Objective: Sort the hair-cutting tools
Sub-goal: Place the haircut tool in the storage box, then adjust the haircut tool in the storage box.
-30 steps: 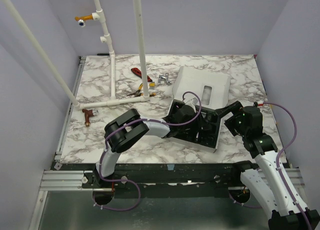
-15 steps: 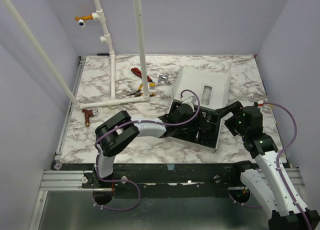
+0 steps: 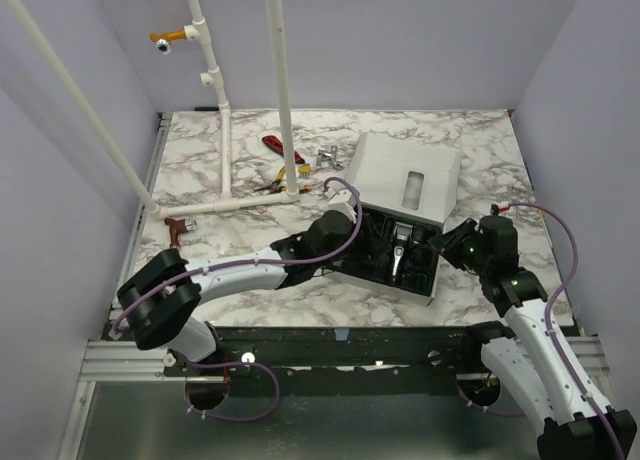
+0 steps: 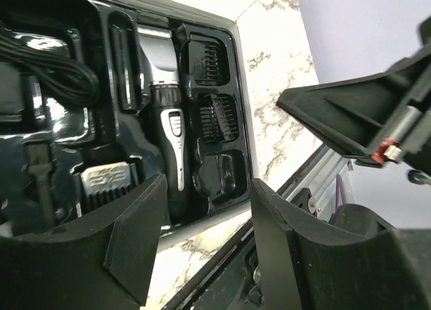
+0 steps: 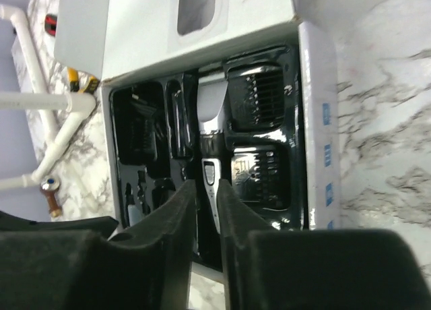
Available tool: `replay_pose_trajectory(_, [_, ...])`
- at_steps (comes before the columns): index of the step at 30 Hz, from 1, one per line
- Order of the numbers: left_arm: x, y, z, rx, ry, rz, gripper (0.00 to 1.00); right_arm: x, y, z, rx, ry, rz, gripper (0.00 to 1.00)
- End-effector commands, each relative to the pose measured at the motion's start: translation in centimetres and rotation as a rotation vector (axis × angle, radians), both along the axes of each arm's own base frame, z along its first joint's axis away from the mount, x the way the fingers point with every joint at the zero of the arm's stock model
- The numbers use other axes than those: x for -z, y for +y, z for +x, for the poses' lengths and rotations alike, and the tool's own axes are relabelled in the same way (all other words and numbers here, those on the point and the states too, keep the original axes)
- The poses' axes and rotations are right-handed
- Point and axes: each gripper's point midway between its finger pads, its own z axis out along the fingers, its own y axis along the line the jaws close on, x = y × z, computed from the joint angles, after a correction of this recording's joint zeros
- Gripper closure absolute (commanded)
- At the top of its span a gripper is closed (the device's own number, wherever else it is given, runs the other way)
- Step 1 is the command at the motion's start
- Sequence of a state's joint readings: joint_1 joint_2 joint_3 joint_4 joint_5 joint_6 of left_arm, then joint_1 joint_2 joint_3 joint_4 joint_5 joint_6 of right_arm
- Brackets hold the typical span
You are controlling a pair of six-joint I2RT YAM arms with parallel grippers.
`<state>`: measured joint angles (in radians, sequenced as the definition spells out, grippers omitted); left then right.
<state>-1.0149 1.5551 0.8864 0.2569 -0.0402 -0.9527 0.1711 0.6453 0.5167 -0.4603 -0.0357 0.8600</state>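
The hair-cutting tools lie in the black moulded tray [image 3: 432,277] of an open white box. The slim black clipper [image 4: 165,121] [image 5: 210,131] with its silver blade end rests in the middle slot. Black comb guards [image 4: 219,111] [image 5: 256,94] fill the pockets beside it. My left gripper [image 4: 205,222] [image 3: 358,238] hovers over the tray's near left part, open and empty. My right gripper [image 5: 209,202] [image 3: 447,242] hangs at the tray's right edge, its fingers [image 5: 182,215] drawn together to a thin slit with nothing between them.
The box's white lid [image 3: 405,175] lies folded back behind the tray. A coiled black cord [image 4: 47,67] fills the tray's far left pocket. White pipes [image 3: 225,150] stand at the back left, with red- and yellow-handled tools [image 3: 275,160] and a reddish-brown T piece [image 3: 177,230] nearby.
My left arm has stretched out low and drawn its gripper back toward the tray's left side, jaws wider. My right gripper has closed from wide open.
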Motion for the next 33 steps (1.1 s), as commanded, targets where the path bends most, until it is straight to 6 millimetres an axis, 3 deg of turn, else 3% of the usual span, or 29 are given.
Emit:
replay_pose_trajectory(1, [-0.6, 4.0, -0.1, -0.084, -0.074, 0.044, 0.46, 1.0, 2.9, -0.5, -0.192, 0.005, 0.034, 0.82])
replay_pose_trajectory(5, [-1.1, 6.4, -0.4, -0.122, -0.121, 0.056, 0.47, 3.7, 3.3, -1.1, -0.23, 0.1, 0.036, 0.89])
replay_pose_trajectory(11, [-0.4, 9.3, -1.0, -0.173, -0.147, 0.067, 0.47, 5.6, 3.3, -1.4, -0.214, 0.136, 0.044, 0.92])
replay_pose_trajectory(21, [1.4, 10.8, -1.5, -0.19, -0.14, 0.088, 0.47, 7.9, 2.0, -0.9, -0.136, 0.196, 0.001, 0.92])
replay_pose_trajectory(25, [1.4, 11.0, -1.6, -0.188, -0.149, 0.092, 0.47, 7.8, 1.9, -0.7, -0.126, 0.197, -0.003, 0.92])
replay_pose_trajectory(30, [0.7, 11.8, -1.4, -0.208, -0.179, 0.08, 0.47, 3.1, 3.0, 0.3, -0.17, 0.008, 0.054, 0.91])
replay_pose_trajectory(33, [0.2, 12.6, -0.9, -0.231, -0.188, 0.067, 0.46, 3.0, 2.3, 0.6, -0.136, 0.029, 0.027, 0.91])
